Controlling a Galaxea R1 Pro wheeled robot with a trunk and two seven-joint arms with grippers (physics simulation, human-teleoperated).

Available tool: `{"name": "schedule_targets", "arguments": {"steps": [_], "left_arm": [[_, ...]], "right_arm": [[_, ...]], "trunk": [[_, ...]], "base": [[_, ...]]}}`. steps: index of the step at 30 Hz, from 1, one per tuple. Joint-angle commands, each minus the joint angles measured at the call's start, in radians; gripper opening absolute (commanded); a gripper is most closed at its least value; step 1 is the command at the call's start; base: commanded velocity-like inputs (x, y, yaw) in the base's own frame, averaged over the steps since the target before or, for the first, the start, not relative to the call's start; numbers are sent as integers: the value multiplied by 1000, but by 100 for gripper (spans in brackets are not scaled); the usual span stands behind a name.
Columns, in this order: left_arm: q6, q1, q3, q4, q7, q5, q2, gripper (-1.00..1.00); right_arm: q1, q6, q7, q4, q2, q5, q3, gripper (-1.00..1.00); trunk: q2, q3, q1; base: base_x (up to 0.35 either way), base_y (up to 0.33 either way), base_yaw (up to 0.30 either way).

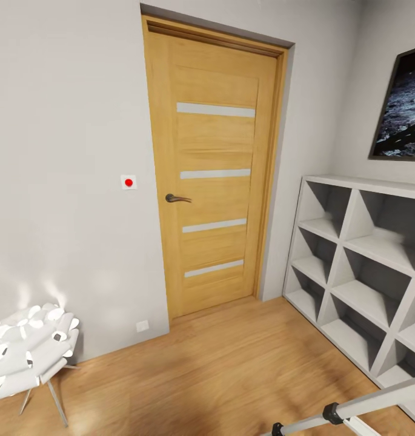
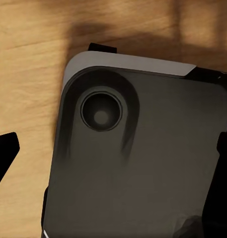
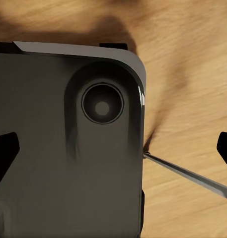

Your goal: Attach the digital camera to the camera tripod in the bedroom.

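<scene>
One tripod (image 1: 352, 409) leg shows low in the head view, slanting over the floor (image 1: 219, 375) by the shelf (image 1: 358, 272); door (image 1: 216, 175) ahead. No camera located yet. Wrist views: both grippers spread wide, empty, hanging over the robot's base (image 3: 68, 163). Judgement: turn and scan the bedroom for the camera before reaching.
</scene>
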Motion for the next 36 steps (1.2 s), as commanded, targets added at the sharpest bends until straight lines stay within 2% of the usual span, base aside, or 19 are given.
{"name": "schedule_targets", "arguments": {"steps": [1,14,18,20,22,23,24,26,29,30,35,36], "left_arm": [[-1,1,0,-2,1,6,0,100],[-1,1,-1,-2,1,7,1,100],[-1,1,-1,-8,0,7,1,100],[1,1,-2,-22,1,7,1,100],[9,1,-2,-71,2,7,2,100],[28,1,-1,-137,3,13,7,100],[57,0,-1,-187,4,21,10,100],[112,-1,-1,-249,4,34,12,100],[238,-3,-1,-360,5,59,15,100],[336,-9,-2,-434,5,73,18,100],[565,-70,-1,-607,6,92,27,100],[699,-148,0,-732,6,101,19,100]], "right_arm": [[0,-4,0,0,0,0,1,100],[0,-4,-1,-3,-2,1,0,100],[-1,-2,11,-26,-4,21,2,100],[-2,0,14,-55,-4,36,1,100],[-2,12,17,-122,-3,77,2,100],[-3,44,19,-203,-2,142,1,100],[-3,78,21,-258,-1,193,0,100],[-4,120,23,-326,-1,238,-2,100],[-9,193,31,-448,-1,274,-7,100],[-15,248,36,-535,0,282,-10,100],[-44,411,50,-739,5,262,-13,100],[-71,586,87,-907,9,206,-13,100]], "trunk": [[0,-1,0],[0,-1,0],[0,-1,0],[0,-1,0],[0,-1,0],[0,-1,0],[0,-1,0],[0,-1,0],[0,-1,0],[0,-1,0],[0,-1,0],[0,-1,0]], "base": [[0,0,0],[0,0,0],[0,0,0],[0,0,0],[0,0,0],[0,0,0],[0,0,0],[0,0,0],[0,0,0],[0,0,0],[0,0,0],[0,0,0]]}}
